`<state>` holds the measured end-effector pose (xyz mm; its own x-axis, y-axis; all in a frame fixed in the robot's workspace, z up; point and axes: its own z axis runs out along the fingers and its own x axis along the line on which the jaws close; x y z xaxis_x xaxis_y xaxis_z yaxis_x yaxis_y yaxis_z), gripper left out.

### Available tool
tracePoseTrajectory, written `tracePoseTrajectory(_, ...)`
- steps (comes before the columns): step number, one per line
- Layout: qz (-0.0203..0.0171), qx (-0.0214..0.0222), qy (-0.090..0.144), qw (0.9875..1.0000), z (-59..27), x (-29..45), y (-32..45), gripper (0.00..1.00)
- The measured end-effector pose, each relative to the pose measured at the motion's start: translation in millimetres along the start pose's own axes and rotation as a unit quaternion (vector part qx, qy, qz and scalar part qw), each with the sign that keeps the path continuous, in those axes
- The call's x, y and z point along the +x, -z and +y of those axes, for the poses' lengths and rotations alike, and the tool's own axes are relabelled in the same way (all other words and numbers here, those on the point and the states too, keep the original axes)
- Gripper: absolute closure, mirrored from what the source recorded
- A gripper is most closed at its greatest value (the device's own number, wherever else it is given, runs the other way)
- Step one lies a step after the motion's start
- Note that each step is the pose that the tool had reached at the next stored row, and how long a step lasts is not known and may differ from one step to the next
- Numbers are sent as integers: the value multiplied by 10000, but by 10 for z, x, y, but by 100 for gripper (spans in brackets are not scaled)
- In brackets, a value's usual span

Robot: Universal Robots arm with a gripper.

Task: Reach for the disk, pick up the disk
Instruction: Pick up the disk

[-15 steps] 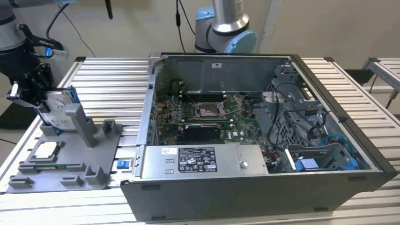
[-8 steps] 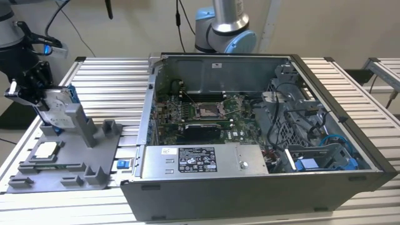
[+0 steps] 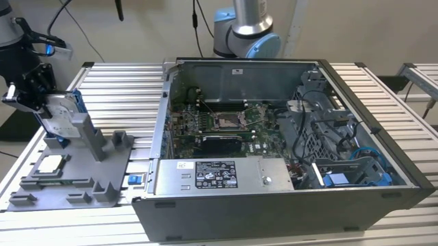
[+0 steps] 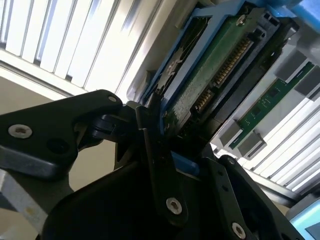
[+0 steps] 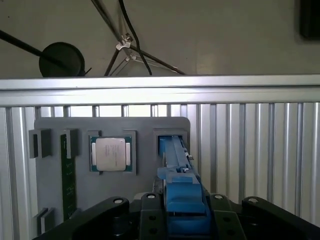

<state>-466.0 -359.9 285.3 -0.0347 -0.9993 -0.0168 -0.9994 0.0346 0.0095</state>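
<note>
The black two-fingered gripper (image 3: pixel 42 104) has its jaws drawn in narrow on either side of the disk (image 3: pixel 60 116), a flat silver-metal hard drive framed by blue plastic rails; in the first wrist view the blue rail (image 5: pixel 176 150) fills the gap at the gripper (image 5: pixel 185 201), and in the second wrist view one black finger (image 4: pixel 150 132) lies against the drive's green board side (image 4: pixel 210 75), so I judge the hold made. The disk stands on edge, its far end seemingly in the slot of a grey plastic fixture tray (image 3: pixel 75 197); the reach looks finished and the grasp taken, while the lift out of the slot is not yet done, as far as I can tell.

Beside that slot a small square silver chip (image 5: pixel 112 154) lies in its own recess of the tray (image 5: pixel 145 125); the tray rests on a ribbed aluminium table (image 3: pixel 123 87); to the exterior view's right sits an open grey computer case (image 3: pixel 274 215); behind it rises a silver robot arm column with pale blue joint caps (image 3: pixel 246 31) before a plain beige wall.
</note>
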Motion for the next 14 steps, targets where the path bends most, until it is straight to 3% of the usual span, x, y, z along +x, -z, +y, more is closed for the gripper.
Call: tracePoseTrajectory(14, 1, 2, 0, 10000, 13, -6, 377, 100)
